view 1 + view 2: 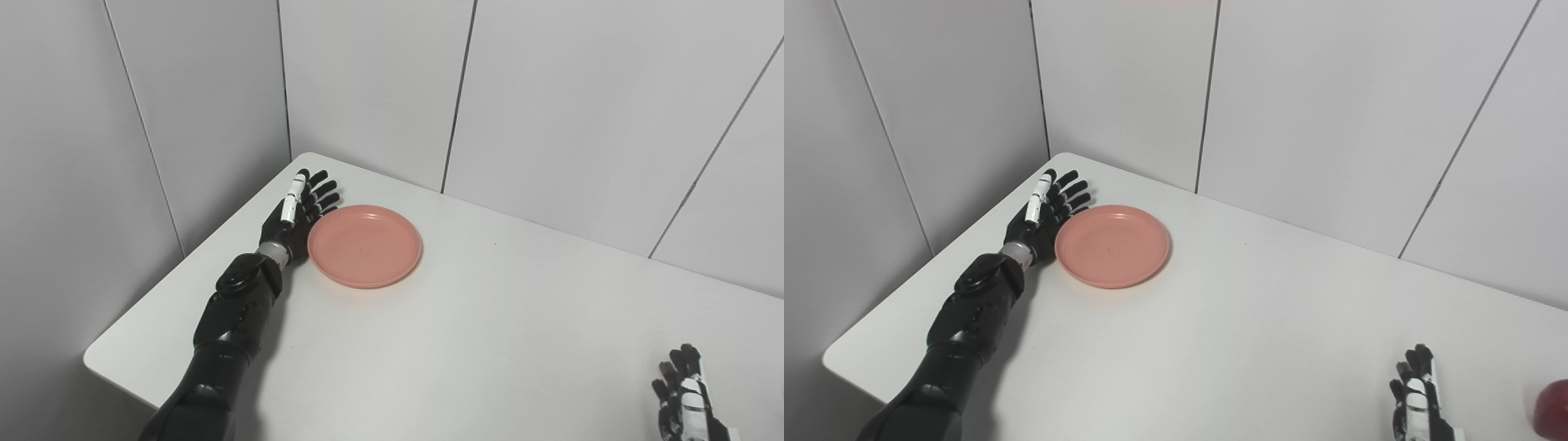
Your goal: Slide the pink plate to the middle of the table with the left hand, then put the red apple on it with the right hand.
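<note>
A pink plate [364,245] lies flat toward the table's far left corner. My left hand [299,211] rests open right beside the plate's left rim, fingers stretched toward the back wall, its palm side touching or nearly touching the rim. At the bottom right edge my right hand [1418,395] is open, fingers pointing up, holding nothing. A red apple [1552,408] shows only in the right eye view, cut off at the frame's right edge, a short way right of the right hand.
The white table [490,318] sits in a corner of grey panelled walls [367,79]. Its left edge and rounded front-left corner [92,361] lie close to my left arm.
</note>
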You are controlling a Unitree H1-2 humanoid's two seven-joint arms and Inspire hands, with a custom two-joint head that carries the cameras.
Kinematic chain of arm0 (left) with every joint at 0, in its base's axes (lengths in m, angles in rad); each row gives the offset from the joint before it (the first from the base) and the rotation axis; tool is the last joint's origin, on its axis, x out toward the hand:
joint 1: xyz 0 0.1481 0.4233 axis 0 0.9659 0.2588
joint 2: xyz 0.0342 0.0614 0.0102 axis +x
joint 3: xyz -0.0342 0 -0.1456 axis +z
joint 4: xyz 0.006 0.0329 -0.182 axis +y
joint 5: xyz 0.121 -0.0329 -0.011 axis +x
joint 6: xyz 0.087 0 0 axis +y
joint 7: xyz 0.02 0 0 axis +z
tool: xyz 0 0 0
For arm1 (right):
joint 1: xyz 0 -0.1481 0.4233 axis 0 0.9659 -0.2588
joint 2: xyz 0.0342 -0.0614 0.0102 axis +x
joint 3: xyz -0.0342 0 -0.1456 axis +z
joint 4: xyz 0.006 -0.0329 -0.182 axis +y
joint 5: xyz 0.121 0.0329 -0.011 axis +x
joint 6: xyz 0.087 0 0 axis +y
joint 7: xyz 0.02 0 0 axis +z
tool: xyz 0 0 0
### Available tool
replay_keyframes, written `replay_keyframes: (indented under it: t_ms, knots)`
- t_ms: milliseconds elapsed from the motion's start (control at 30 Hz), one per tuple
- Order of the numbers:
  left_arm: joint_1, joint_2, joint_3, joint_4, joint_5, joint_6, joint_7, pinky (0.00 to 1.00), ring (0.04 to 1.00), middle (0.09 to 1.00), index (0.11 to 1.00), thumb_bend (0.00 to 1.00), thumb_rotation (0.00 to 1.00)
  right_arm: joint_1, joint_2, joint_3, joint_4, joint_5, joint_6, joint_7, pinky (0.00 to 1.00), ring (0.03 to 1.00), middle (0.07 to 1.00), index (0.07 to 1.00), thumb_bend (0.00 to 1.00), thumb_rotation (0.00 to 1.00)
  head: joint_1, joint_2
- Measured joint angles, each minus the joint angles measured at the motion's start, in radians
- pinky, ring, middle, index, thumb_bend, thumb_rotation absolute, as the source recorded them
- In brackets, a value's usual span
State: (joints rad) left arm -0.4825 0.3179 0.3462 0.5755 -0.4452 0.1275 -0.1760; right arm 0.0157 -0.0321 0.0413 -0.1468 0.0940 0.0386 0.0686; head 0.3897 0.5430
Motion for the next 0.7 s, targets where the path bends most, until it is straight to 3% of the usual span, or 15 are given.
replay_keyframes:
  t_ms: [700]
  knots:
    - [-0.003,-0.053,-0.044,-0.032,0.002,0.011,-0.003,0.9,0.891,0.889,0.875,0.35,1.0,0.001,0.004,0.001,0.026,-0.011,-0.003,0.0,1.0,1.0,1.0,1.0,0.11,1.0,-0.037,0.026]
